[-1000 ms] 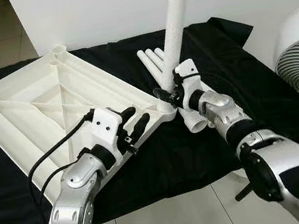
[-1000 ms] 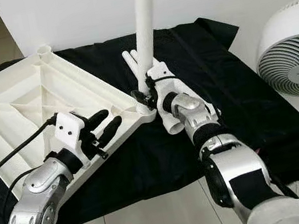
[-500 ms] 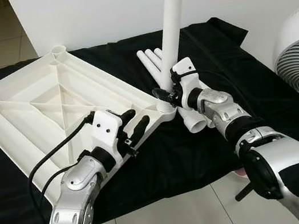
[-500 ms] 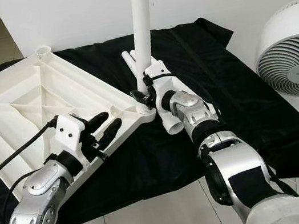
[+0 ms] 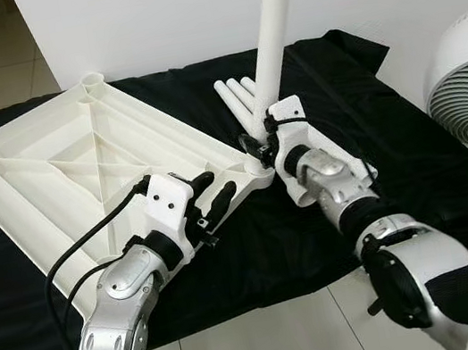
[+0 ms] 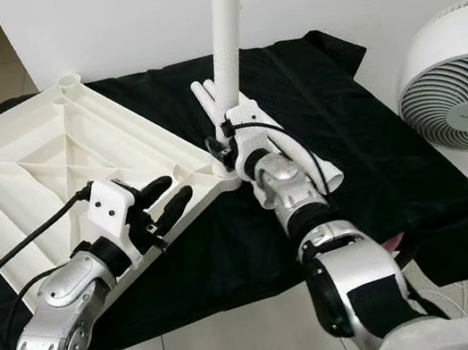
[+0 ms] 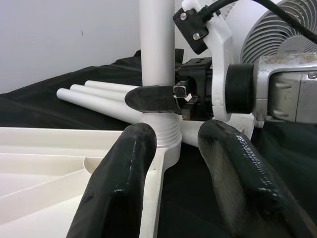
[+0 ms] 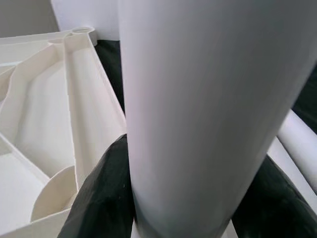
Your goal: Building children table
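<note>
The white moulded-plastic table top (image 5: 81, 179) lies upside down on a black cloth (image 5: 410, 144), its underside a shallow tray of raised ribs forming triangular compartments with nothing in them. Round, ridged sockets sit at its corners; one at the far corner (image 5: 92, 77) stands open. In the near right corner socket (image 7: 161, 134) a smooth white cylindrical table leg (image 5: 273, 23) stands nearly upright, tilted slightly.

The right gripper (image 5: 262, 141) has its jaws clamped on this leg just above the socket, the black fingers (image 8: 101, 198) pressed to either side of the tube. The left gripper (image 5: 210, 193) hovers above the table top's near edge, jaws apart, glossy rounded fingers (image 7: 119, 188) pointing at the socketed corner without touching the leg.

Three more white tube legs (image 5: 233, 93) lie side by side on the cloth behind the right gripper. A white round fan with a slatted grille (image 6: 461, 99) stands to the right.
</note>
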{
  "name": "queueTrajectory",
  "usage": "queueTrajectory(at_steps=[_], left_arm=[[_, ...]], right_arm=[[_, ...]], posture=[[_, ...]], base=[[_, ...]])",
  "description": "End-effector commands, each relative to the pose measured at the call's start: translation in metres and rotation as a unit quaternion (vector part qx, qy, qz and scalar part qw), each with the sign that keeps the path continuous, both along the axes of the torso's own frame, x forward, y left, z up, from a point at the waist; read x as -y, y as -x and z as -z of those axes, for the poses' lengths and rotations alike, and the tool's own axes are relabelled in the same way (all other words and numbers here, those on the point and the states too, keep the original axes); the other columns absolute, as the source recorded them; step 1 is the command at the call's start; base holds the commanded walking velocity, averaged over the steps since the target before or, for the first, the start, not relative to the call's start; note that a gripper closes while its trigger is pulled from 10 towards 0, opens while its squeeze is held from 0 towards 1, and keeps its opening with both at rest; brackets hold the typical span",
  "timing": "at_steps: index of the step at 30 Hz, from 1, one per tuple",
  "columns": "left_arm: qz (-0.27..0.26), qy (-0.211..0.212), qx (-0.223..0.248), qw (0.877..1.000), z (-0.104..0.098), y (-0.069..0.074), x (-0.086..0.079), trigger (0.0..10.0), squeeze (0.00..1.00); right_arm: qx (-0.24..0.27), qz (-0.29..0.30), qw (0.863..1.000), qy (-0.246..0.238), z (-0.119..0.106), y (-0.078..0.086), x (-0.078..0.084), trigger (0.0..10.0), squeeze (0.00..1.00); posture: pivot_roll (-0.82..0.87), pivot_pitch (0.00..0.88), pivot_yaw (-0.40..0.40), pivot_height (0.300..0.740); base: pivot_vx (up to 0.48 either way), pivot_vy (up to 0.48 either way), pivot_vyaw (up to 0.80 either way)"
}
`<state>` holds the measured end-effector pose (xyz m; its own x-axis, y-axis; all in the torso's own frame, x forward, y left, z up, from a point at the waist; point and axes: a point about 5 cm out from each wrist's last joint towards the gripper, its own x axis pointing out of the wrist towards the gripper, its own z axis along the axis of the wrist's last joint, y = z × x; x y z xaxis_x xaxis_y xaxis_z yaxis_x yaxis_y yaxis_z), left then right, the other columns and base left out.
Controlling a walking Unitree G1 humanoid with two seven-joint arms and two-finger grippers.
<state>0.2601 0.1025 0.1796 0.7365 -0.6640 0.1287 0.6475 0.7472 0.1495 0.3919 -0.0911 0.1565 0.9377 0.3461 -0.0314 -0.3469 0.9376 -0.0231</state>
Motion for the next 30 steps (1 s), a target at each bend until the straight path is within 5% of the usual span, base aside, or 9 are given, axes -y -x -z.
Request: queueTrajectory(at_steps=[1,18,27,28,29,30], left_arm=[[0.001,-0.002,0.004,1.0,-0.001,0.001,0.002,10.0,0.0],[0.002,0.001,0.002,1.0,0.001,0.003,0.004,10.0,0.0],[0.001,0.003,0.002,1.0,0.001,0.004,0.005,10.0,0.0],[0.001,0.004,0.002,1.0,0.001,0.004,0.005,10.0,0.0],[0.001,0.004,0.002,1.0,0.001,0.004,0.005,10.0,0.0],[0.001,0.004,0.002,1.0,0.001,0.004,0.005,10.0,0.0]], right_arm=[[-0.07,0.052,0.996,-0.006,0.034,0.009,0.011,10.0,0.0],[-0.021,0.22,0.975,-0.021,0.028,0.015,-0.003,10.0,0.0],[0.007,0.189,0.981,-0.033,0.022,0.019,-0.021,10.0,0.0],[0.011,0.185,0.982,-0.038,0.02,0.019,-0.021,10.0,0.18],[0.011,0.185,0.982,-0.038,0.02,0.019,-0.021,10.0,0.18],[0.014,0.184,0.982,-0.044,0.019,0.019,-0.021,10.0,0.98]], posture=[[-0.01,0.045,-0.012,0.74],[-0.01,0.045,-0.025,0.74],[-0.01,0.046,-0.029,0.74],[-0.01,0.046,-0.029,0.74],[-0.01,0.046,-0.029,0.74],[-0.01,0.046,-0.029,0.74]], base=[[0.0,0.0,0.0],[0.0,0.0,0.0],[0.0,0.0,0.0],[0.0,0.0,0.0],[0.0,0.0,0.0],[0.0,0.0,0.0]])
